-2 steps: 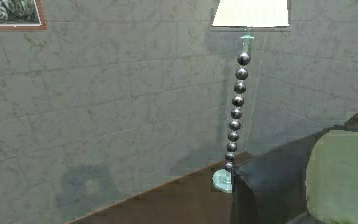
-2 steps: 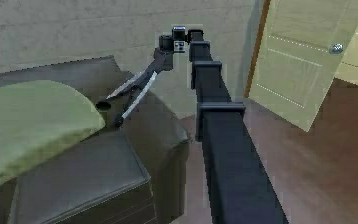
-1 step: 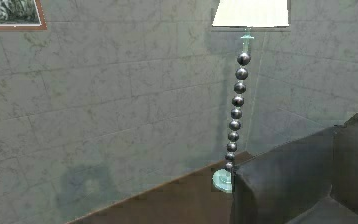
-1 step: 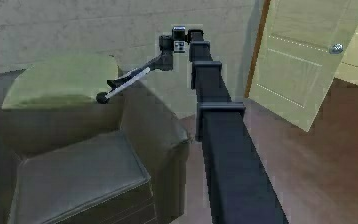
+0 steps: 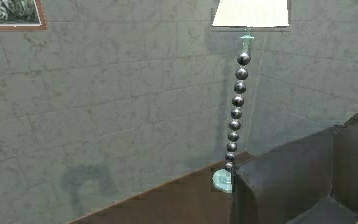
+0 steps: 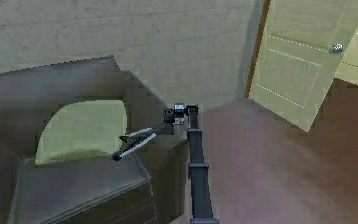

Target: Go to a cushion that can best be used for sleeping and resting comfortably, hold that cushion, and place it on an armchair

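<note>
A pale green cushion rests tilted against the back of a dark grey armchair at the arm side view's left. The arm rises from the bottom edge, and the gripper reaches left from it, its thin fingers ending at the cushion's right edge. I cannot tell whether the gripper holds anything, because the cushion and the chair lie at and behind its far end. The same kind of dark armchair shows in the forward view's lower right corner.
A floor lamp with a beaded pole and white shade stands against the grey wall beside the armchair. A framed picture hangs at the upper left. A cream panelled door stands open at the arm side view's right, with brown wooden floor before it.
</note>
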Controlling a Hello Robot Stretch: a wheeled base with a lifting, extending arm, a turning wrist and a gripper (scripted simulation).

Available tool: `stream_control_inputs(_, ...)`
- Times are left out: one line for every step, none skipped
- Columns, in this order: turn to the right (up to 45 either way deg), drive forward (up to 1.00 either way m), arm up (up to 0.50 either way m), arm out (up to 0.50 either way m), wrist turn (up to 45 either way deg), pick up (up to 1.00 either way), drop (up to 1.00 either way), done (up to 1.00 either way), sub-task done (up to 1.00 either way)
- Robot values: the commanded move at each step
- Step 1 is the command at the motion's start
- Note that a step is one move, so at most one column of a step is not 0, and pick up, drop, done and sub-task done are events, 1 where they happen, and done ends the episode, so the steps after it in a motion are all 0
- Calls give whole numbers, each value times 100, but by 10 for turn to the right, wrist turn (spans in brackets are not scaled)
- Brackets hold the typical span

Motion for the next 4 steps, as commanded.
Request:
stream_control_inputs(0,0,-32,0,0,0,0,0,0)
stream_control_inputs(0,0,0,0,0,0,100,0,0)
stream_control_inputs(0,0,10,0,0,0,0,0,0)
stream_control_inputs(0,0,0,-8,0,0,0,0,0)
